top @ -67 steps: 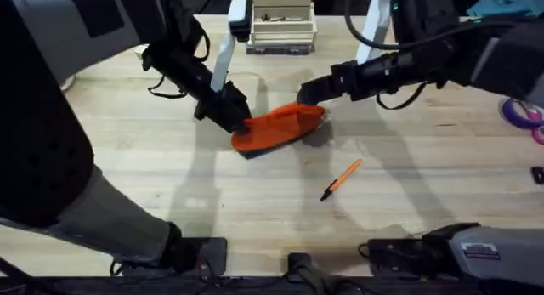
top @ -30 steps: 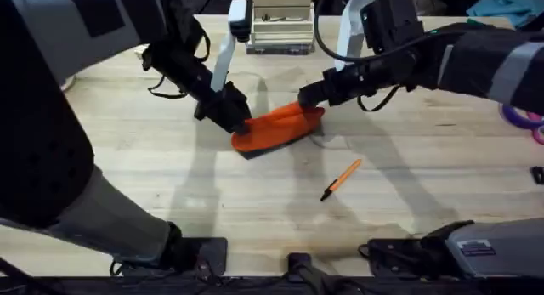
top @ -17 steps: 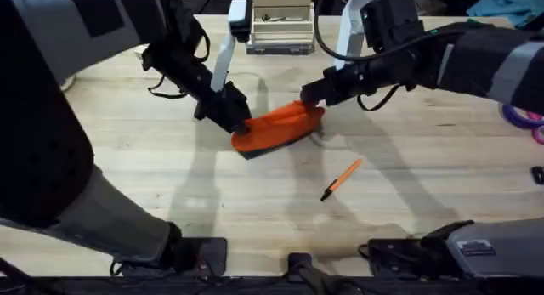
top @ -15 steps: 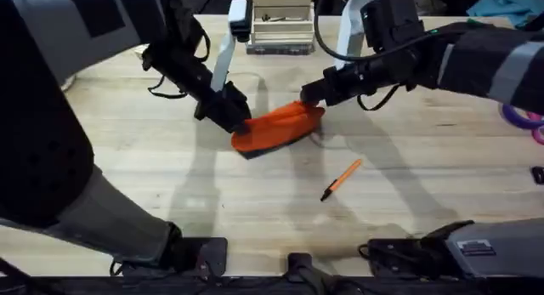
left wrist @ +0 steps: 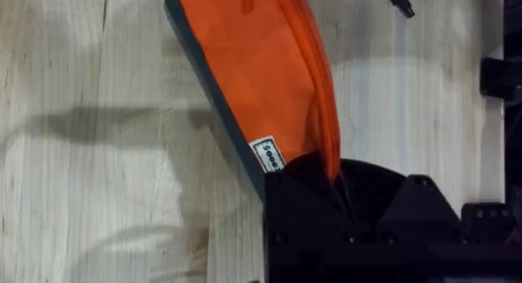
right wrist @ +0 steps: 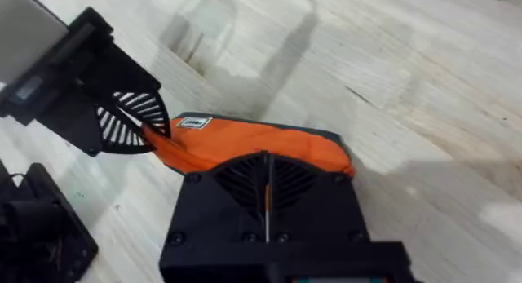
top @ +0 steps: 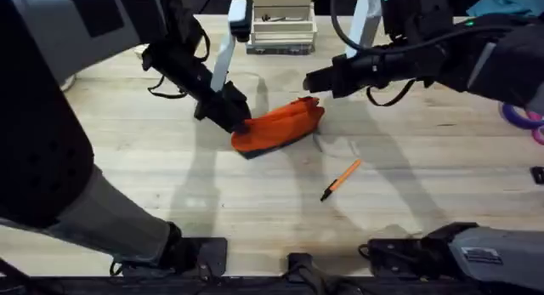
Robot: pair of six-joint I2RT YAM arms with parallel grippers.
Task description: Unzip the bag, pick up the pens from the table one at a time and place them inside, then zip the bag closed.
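One bag (top: 279,127) and one pen (top: 341,178) lie mid-table (top: 153,167). The left gripper (top: 239,122) pinches the bag; the right gripper (top: 313,80) is clenched, empty.

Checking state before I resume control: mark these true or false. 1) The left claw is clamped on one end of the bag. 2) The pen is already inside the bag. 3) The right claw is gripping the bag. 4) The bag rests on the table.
1) True: the left claw is shut on the end of the bag.
2) False: the pen lies on the table, apart from the bag.
3) False: the right claw hangs above the bag's other end, holding nothing.
4) True.
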